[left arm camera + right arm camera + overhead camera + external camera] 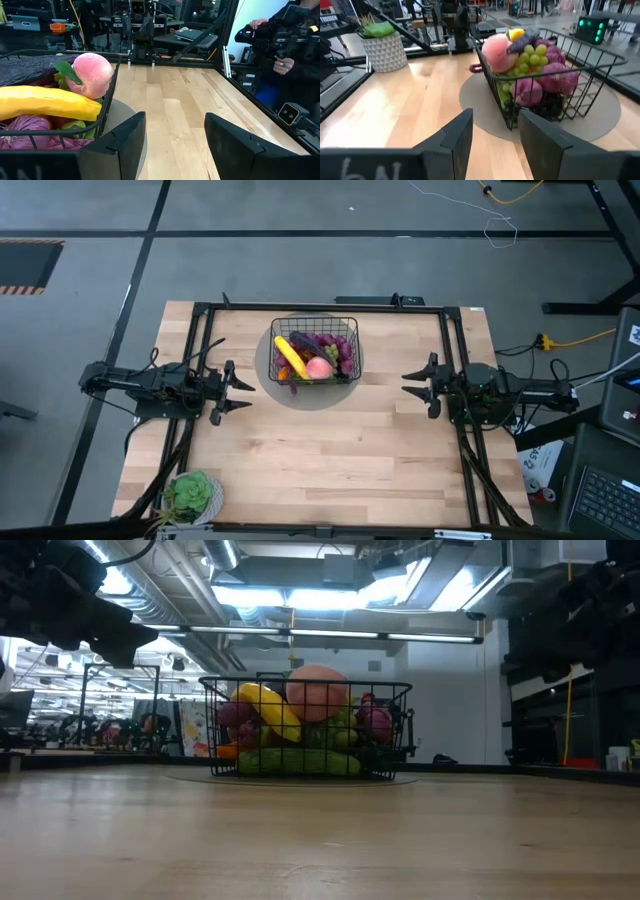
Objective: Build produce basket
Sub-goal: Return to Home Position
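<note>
The black wire basket (314, 350) stands on a round grey disc (268, 376) at the table's far middle. It holds the produce: a yellow banana (290, 356), a pink peach (319, 367), green grapes, purple onions and a cucumber (300, 762) low at its front. My left gripper (238, 389) hovers open at the table's left, pointing toward the basket. My right gripper (415, 385) hovers open at the table's right, facing the basket. Neither has anything between its fingers.
A potted green plant (193, 495) in a white pot stands at the near left corner. A black metal frame (320, 307) runs along the table's far, left and right edges. A person (280, 45) stands beyond the table's edge. Bare wood lies between the grippers and toward the near edge.
</note>
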